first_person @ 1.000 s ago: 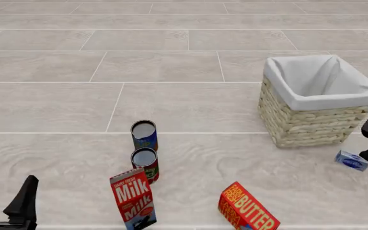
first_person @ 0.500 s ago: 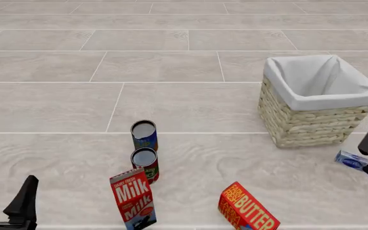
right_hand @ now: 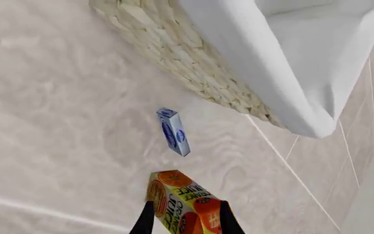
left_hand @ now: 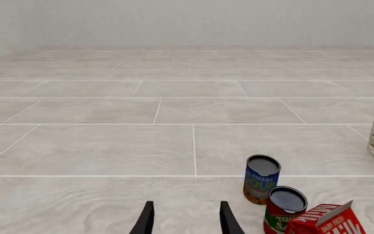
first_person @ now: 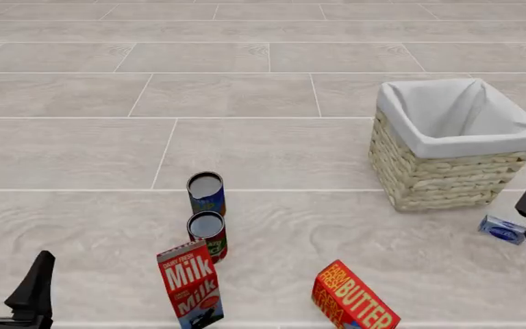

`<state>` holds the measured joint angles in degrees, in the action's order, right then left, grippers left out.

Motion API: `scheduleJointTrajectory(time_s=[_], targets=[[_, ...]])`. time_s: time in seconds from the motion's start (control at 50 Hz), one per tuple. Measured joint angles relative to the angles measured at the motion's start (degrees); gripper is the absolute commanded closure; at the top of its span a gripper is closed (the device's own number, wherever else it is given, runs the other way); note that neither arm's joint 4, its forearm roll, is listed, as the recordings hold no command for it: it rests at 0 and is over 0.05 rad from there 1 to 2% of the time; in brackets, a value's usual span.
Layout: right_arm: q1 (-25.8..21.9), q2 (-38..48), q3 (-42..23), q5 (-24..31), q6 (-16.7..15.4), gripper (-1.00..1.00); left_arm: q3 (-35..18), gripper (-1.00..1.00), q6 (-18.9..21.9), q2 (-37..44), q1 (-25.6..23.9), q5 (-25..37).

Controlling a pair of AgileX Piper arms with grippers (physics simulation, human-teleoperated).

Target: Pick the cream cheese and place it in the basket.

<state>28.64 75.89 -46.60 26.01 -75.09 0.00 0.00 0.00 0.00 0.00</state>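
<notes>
Closing in at the front view's right edge, the right gripper (right_hand: 181,217), fingers spread and empty, hangs above an orange juice carton (right_hand: 179,204); beyond lies the cream cheese (first_person: 504,229), then the basket (first_person: 446,175). Approach step: next, reach further and centre over the box.

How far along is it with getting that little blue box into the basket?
Nothing looks done yet: the cream cheese sits on the floor beside the basket, which shows only its white liner. In hand: the right gripper hangs open close to the box, over an orange juice carton. Left to do: grasp, lift and drop it in. The left gripper is open.
</notes>
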Motion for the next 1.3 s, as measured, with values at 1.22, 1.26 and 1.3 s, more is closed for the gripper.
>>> scheduleJointTrajectory(time_s=[1.22, 1.26, 1.3], targets=[[-3.0, 15.2, 1.5, -16.2, 4.3, -1.00, 0.0, -1.00, 0.0, 0.0, 0.0, 0.0], [-2.9, 15.7, 1.5, -16.9, 4.2, -1.00, 0.0, -1.00, 0.0, 0.0, 0.0, 0.0], [-2.8, 16.2, 1.4, -17.5, 4.1, -1.00, 0.0, -1.00, 0.0, 0.0, 0.0, 0.0]])
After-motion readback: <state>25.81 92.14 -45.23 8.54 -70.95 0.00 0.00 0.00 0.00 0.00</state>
